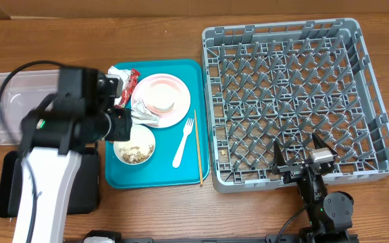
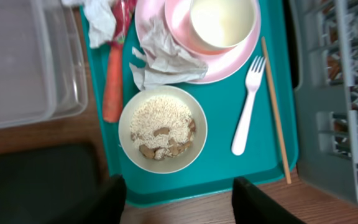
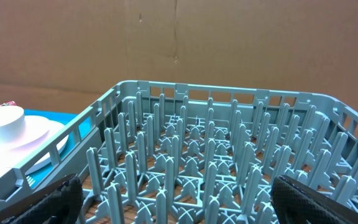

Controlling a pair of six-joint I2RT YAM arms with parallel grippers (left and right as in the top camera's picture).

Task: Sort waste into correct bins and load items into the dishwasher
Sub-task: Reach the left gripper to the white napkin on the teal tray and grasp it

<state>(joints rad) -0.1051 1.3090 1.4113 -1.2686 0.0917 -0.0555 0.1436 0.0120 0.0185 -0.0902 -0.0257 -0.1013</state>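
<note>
The teal serving tray (image 1: 181, 172) holds a white bowl of rice and brown scraps (image 1: 134, 145) (image 2: 163, 129), a pink plate (image 1: 179, 101) (image 2: 232, 67) with a pink bowl (image 2: 178, 28) and a white cup (image 2: 222, 22) (image 3: 2, 121), silver foil (image 1: 144, 116) (image 2: 166, 59), an orange carrot stick (image 2: 112, 84), a napkin (image 1: 118, 73) (image 2: 101, 15), a red wrapper (image 1: 132, 82), a white fork (image 1: 183, 143) (image 2: 247, 106) and a chopstick (image 1: 198, 147) (image 2: 276, 109). My left gripper (image 2: 179, 202) is part open and empty above the tray's left edge. My right gripper (image 1: 304, 152) (image 3: 185, 205) is open and empty over the grey rack (image 1: 296, 40) (image 3: 185, 93).
The clear tub (image 1: 5, 101) (image 2: 30, 62) lies left of the teal tray. The black tray (image 1: 9, 192) (image 2: 36, 180) lies in front of the tub, partly under my left arm. The rack's edge shows at the right of the left wrist view (image 2: 340, 93).
</note>
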